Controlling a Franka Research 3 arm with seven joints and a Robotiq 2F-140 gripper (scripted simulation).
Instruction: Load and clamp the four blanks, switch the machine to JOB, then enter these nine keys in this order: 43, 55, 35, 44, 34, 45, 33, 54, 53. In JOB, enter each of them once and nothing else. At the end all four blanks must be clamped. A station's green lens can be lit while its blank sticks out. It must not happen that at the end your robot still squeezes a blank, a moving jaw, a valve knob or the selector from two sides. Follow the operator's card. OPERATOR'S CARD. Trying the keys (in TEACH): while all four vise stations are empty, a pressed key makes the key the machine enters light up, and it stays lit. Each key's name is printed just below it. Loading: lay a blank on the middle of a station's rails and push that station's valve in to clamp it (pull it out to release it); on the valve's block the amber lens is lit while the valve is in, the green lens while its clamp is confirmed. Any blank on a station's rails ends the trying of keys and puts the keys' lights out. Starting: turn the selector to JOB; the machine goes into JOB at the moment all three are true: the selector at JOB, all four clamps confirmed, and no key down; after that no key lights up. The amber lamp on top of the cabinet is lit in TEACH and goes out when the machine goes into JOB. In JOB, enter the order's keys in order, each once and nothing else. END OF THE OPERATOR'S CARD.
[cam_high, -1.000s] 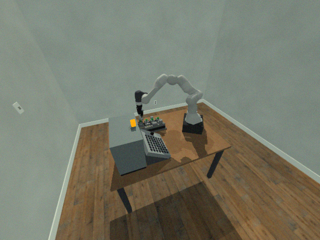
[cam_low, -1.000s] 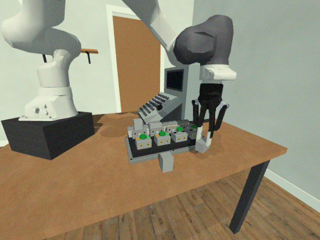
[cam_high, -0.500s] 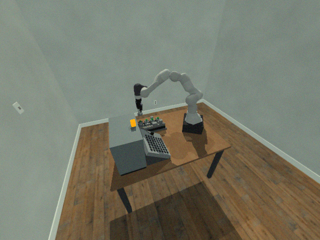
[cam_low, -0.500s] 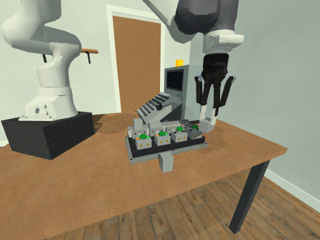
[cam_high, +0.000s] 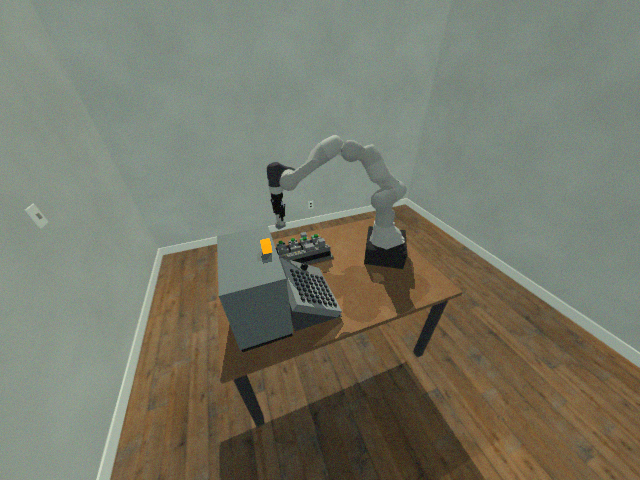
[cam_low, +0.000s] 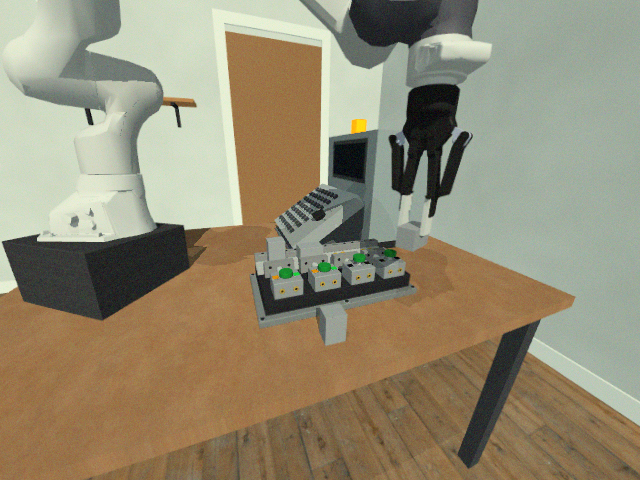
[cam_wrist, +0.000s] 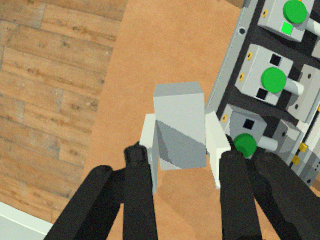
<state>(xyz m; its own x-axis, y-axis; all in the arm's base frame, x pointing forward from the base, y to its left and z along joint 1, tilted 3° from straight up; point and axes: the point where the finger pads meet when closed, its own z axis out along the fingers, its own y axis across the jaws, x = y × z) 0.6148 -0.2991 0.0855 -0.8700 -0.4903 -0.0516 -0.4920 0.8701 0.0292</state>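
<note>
My gripper is shut on a grey blank, held above the table by the far-right end of the vise row. A second blank stands on the table in front of the fixture. Another blank stands tall in the leftmost station in the exterior view; a lower one is in the station beside it. Both stations' amber and green lenses are lit. The two right stations' lenses are dark, and no blank shows there. The amber lamp is lit. The selector setting is unreadable.
The sloped key panel stands behind the vise fixture in the exterior view, beside the tall grey cabinet. Green valve knobs stick up from the fixture. Keys' names are too small to read.
</note>
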